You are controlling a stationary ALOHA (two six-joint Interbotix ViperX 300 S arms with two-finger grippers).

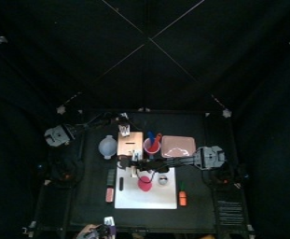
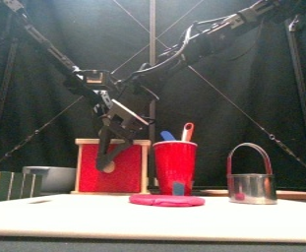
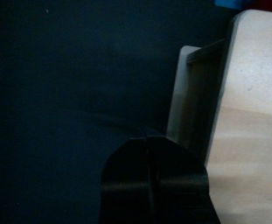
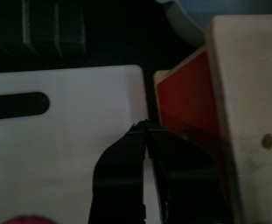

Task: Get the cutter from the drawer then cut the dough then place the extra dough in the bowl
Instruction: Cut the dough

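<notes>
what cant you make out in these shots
- Inside of the wooden box: front view, hidden behind its red drawer front and a gripper hanging before it.
- Whether the bowl holds anything: top view, too small.
- Whether the dough is cut: front view sees it edge-on; in the top view it is too small.
- Small orange thing near the board's corner: top view, too small to name.

The white cutting board (image 1: 147,201) is bare along its front; the flat pink dough (image 2: 167,200) and metal cutter are on it. Behind, the wooden box (image 2: 112,165) and red cup (image 2: 175,167) with knives stand in a row, with a clear gap only between cup and cutter. The right claw (image 4: 146,131), jaws together, hangs just before the red drawer front (image 4: 184,96). The table (image 1: 70,207) holds a green striped object at front left.
</notes>
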